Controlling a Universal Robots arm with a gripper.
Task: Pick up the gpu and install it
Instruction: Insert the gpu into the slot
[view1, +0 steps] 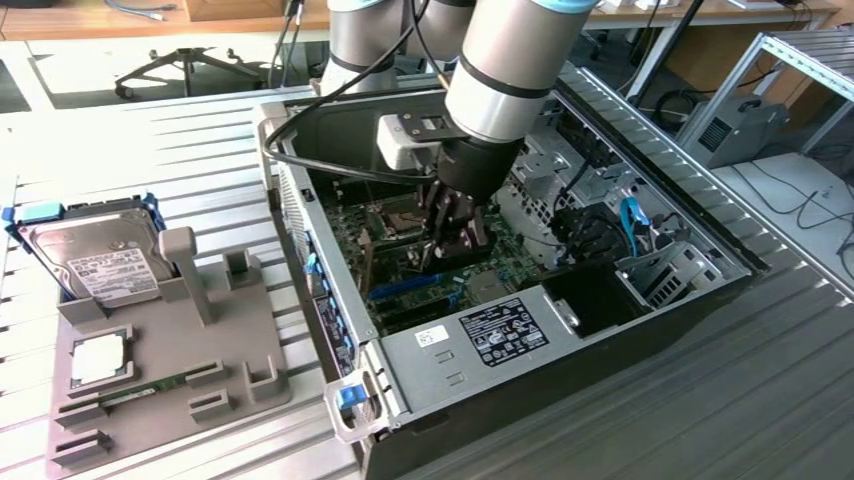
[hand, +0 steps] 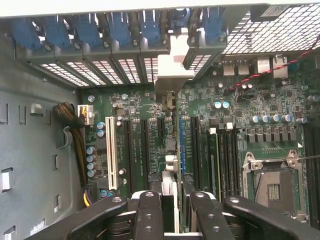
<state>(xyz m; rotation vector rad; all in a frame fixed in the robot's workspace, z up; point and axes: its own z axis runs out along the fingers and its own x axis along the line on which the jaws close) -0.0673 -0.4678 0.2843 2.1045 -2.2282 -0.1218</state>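
Note:
Inside the open computer case (view1: 400, 350), my gripper (view1: 451, 232) is shut on the gpu (view1: 454, 258), a thin dark card held on edge low over the green motherboard (view1: 400, 285). The wrist view looks along the card's edge: the gpu (hand: 171, 165) runs from between my black fingers (hand: 150, 215) to its silver end bracket (hand: 172, 67), which sits against the case's rear slot openings. There my gripper (hand: 171, 187) grips the card, which lies in line with the long blue slot (hand: 182, 145). Whether it sits in a slot I cannot tell.
A grey fixture (view1: 160, 400) on the exterior view's left holds a silver hard drive (view1: 100, 262), a small chip (view1: 96, 360) and a narrow green memory stick (view1: 134, 393). Inside the case are a white slot (hand: 112, 155), a processor socket (hand: 272, 185), blue retaining clips (hand: 85, 30) and cable bundles (hand: 70, 117).

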